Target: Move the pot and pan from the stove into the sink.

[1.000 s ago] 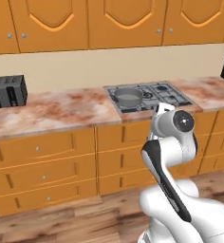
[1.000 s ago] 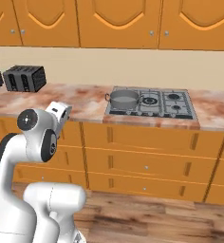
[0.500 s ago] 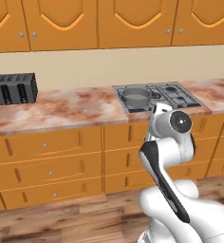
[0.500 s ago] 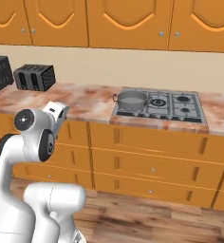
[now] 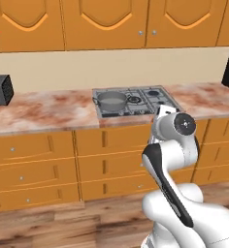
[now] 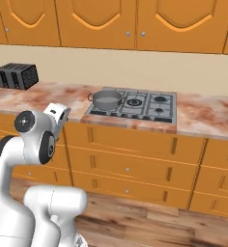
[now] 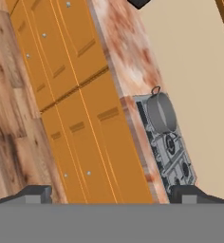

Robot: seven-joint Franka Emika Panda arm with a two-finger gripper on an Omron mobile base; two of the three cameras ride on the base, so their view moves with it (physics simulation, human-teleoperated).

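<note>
My base has driven on since half a second ago: the stove (image 5: 135, 100) now sits nearer the middle of both base views, and the toaster (image 6: 17, 75) has slid toward the left edge. The pot (image 5: 111, 100) stands on the stove's front left burner, as before; nothing on the desk (image 5: 43, 110) itself has moved. My pincer (image 7: 111, 193) hangs out in front of the orange drawers (image 7: 85, 137), touching nothing, its fingertips (image 7: 35, 193) spread wide apart and holding nothing. My arm keeps its folded pose.
</note>
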